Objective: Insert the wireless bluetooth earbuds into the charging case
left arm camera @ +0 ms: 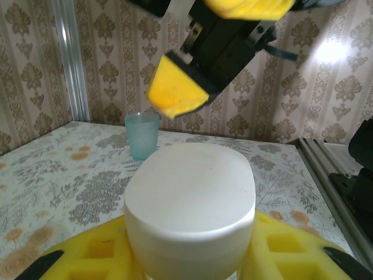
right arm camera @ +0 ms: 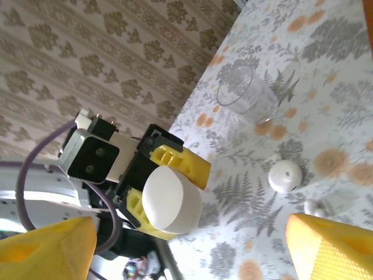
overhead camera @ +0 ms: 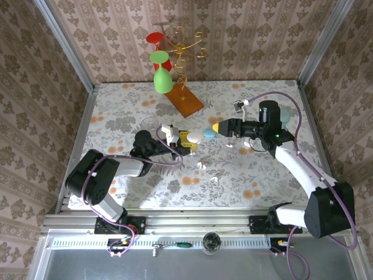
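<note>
My left gripper [overhead camera: 187, 140] is shut on a white pebble-shaped charging case [overhead camera: 194, 137], held well above the table. In the left wrist view the case [left arm camera: 191, 204] stands closed between the yellow fingers [left arm camera: 291, 251]. My right gripper [overhead camera: 220, 127] faces it from the right, open, its yellow fingers [right arm camera: 332, 248] wide apart and holding nothing. The right wrist view has the case [right arm camera: 172, 201] straight ahead. A pale blue case [overhead camera: 208, 133] lies between the two grippers. Two tiny white earbuds [overhead camera: 201, 165] [overhead camera: 214, 179] lie on the cloth nearer the front.
A clear glass [overhead camera: 150, 123] stands left of the left gripper. A teal cup [overhead camera: 284, 116] sits behind the right arm. At the back a wire rack on a wooden base [overhead camera: 186, 100] carries red and green glasses. A small white rounded piece [right arm camera: 285, 176] lies on the table.
</note>
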Controlling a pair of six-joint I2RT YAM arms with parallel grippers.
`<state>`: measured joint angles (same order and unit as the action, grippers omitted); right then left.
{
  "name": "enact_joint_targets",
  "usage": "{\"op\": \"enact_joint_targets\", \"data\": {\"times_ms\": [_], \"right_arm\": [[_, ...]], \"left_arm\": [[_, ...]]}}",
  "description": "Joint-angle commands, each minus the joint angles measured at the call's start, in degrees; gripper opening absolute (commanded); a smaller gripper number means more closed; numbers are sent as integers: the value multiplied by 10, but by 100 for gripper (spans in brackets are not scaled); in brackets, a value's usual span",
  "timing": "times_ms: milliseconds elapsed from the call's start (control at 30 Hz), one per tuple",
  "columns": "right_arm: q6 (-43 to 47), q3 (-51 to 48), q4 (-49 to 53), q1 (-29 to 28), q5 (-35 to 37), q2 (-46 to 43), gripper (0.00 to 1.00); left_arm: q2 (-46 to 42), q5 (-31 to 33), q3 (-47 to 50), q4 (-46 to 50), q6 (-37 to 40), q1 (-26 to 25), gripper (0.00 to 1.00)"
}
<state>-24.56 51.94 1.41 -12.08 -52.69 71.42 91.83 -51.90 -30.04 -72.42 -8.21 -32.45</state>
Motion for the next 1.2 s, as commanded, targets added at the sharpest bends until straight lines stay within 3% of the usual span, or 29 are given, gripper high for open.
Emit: {"op": "enact_joint_targets", "data": {"times_ms": [0,100,200,467,800,1167], "right_arm": [[218,30,121,-35,87,-26,87],[352,49,180,-112,216,-33,90],[386,44,152,-165,294,-30,91],[329,40,72,-185,314,-9,90],[358,47,79,-194,289,9,92],[289,39,27,-200,380,4,89]], "left_arm": [[-27,17,11,-14,-14,-4,31],[-34,24,16,-13,-14,-8,30],[-37,23,20,-10,1,-12,31],[-38,7,24,-11,8,-13,31],[-34,16,12,-11,-15,-13,31],[-35,0,16,-11,5,-13,32]]}}
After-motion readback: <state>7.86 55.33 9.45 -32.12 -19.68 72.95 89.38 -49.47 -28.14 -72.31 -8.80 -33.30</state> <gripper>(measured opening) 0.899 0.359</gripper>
